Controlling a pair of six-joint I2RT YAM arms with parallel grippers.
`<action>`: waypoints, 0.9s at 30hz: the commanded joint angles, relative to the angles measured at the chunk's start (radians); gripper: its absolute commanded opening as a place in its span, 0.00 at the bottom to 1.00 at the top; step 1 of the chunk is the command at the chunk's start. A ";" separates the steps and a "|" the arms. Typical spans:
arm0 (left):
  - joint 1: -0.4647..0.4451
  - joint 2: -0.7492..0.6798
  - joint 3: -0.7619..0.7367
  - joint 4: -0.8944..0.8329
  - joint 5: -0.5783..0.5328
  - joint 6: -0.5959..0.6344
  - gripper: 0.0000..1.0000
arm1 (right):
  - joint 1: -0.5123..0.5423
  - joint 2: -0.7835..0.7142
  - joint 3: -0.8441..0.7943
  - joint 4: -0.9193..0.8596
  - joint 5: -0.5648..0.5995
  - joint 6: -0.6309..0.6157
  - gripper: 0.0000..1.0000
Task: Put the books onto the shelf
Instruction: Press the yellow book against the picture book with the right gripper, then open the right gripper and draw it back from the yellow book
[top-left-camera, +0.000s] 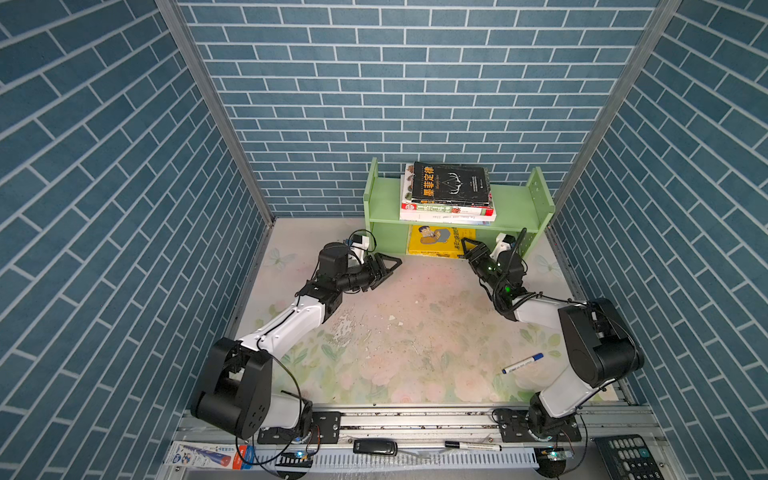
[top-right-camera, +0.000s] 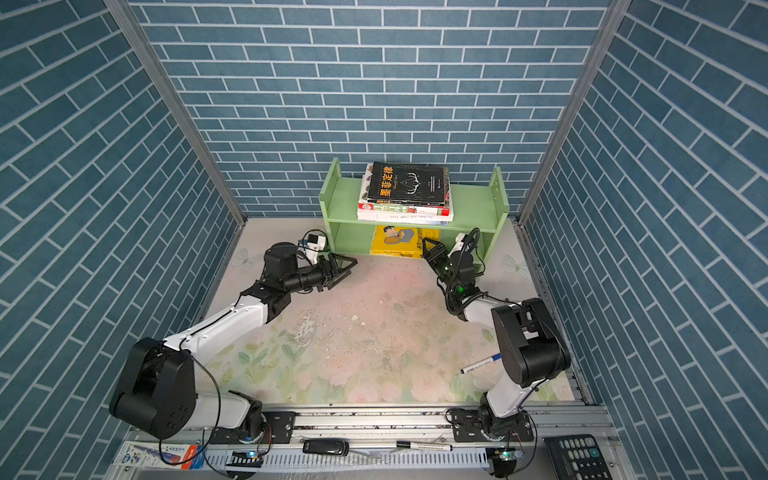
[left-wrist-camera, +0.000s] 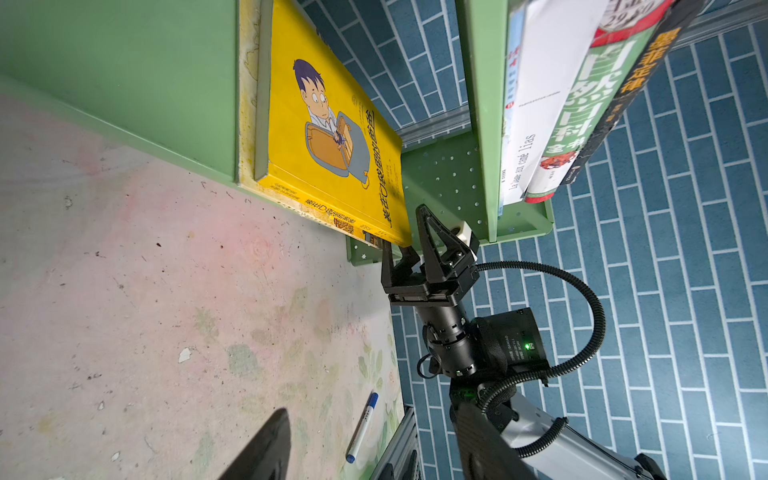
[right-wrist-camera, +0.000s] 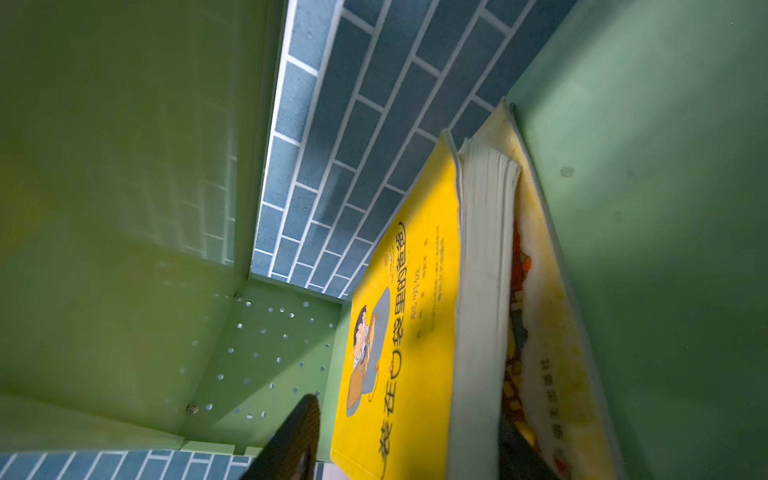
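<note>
The light green shelf (top-left-camera: 384, 199) (top-right-camera: 473, 203) stands against the back wall. Its top tier holds a stack of books with the black one (top-left-camera: 451, 183) (top-right-camera: 409, 183) uppermost. On the lower tier the yellow cartoon-man book (top-left-camera: 436, 241) (left-wrist-camera: 328, 137) (right-wrist-camera: 399, 374) lies on a yellow illustrated book (right-wrist-camera: 548, 353). My right gripper (top-left-camera: 467, 247) (top-right-camera: 428, 247) (left-wrist-camera: 405, 232) (right-wrist-camera: 409, 415) is open, straddling the cartoon-man book's near right corner, upper finger clear of the cover. My left gripper (top-left-camera: 390, 270) (top-right-camera: 348, 269) (left-wrist-camera: 374, 432) is open and empty, left of the shelf's front.
A blue-capped marker pen (top-left-camera: 522, 363) (top-right-camera: 480, 363) (left-wrist-camera: 362, 428) lies on the floral mat at front right. Along the front rail lie a black device (top-left-camera: 374, 446), another marker (top-left-camera: 473, 446), a carton (top-left-camera: 208, 455) and a keypad (top-left-camera: 627, 457). Brick-pattern walls close in three sides.
</note>
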 joint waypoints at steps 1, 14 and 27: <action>-0.003 -0.023 -0.010 0.009 -0.001 0.002 0.65 | 0.003 -0.046 -0.008 -0.042 0.037 -0.073 0.60; -0.002 -0.015 -0.012 0.015 -0.003 0.001 0.65 | 0.003 -0.148 -0.035 -0.180 0.137 -0.156 0.60; -0.003 -0.002 -0.012 0.026 0.002 -0.005 0.65 | 0.003 -0.213 -0.005 -0.332 0.118 -0.190 0.59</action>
